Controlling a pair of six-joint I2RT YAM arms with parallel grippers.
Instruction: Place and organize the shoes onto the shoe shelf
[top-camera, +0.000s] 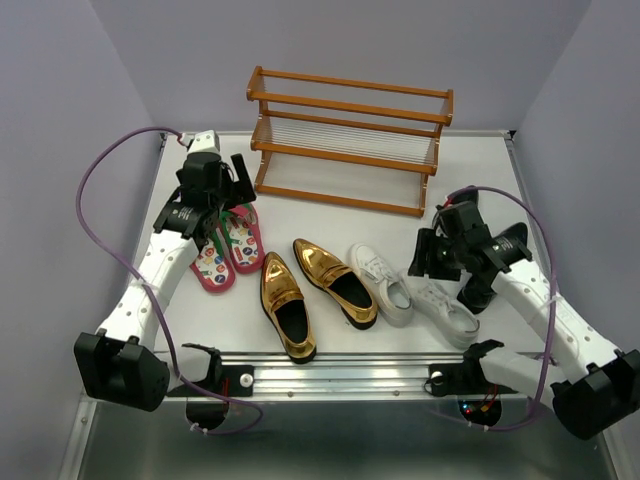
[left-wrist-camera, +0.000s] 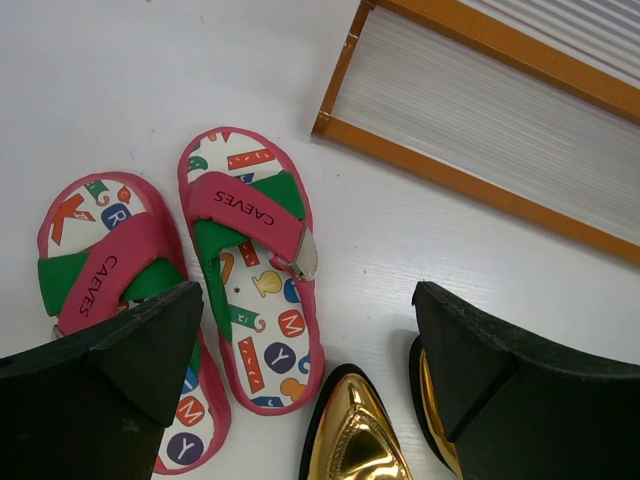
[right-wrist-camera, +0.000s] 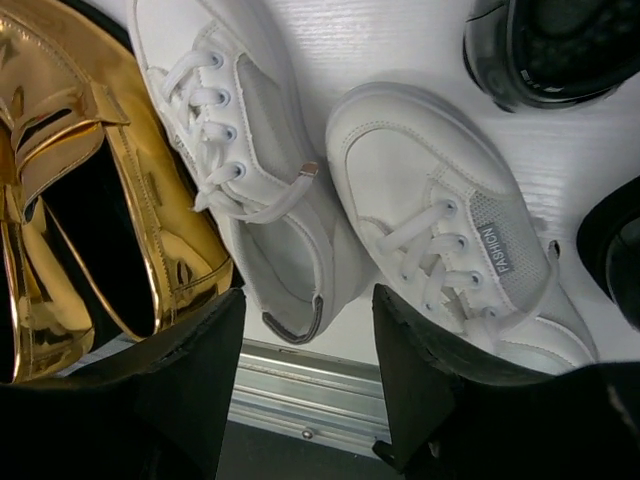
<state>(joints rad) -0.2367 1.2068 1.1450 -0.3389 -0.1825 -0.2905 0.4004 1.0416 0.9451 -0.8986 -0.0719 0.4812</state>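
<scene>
The orange-brown shoe shelf (top-camera: 350, 135) stands empty at the back of the table; its bottom rail shows in the left wrist view (left-wrist-camera: 440, 175). The pink flip-flops (top-camera: 228, 245) lie side by side at the left (left-wrist-camera: 250, 270). My left gripper (top-camera: 232, 200) hovers over them, open and empty (left-wrist-camera: 308, 300). Two gold loafers (top-camera: 290, 310) lie in the middle (right-wrist-camera: 90, 200). Two white sneakers (top-camera: 385, 285) lie to their right (right-wrist-camera: 250, 170). My right gripper (top-camera: 425, 258) is open and empty above the sneakers. Black shoes (right-wrist-camera: 550, 50) are partly hidden by the right arm.
An aluminium rail (top-camera: 330, 372) runs along the table's near edge, also in the right wrist view (right-wrist-camera: 300, 390). Purple cables (top-camera: 95, 190) loop off both arms. Lilac walls close in the left, back and right sides.
</scene>
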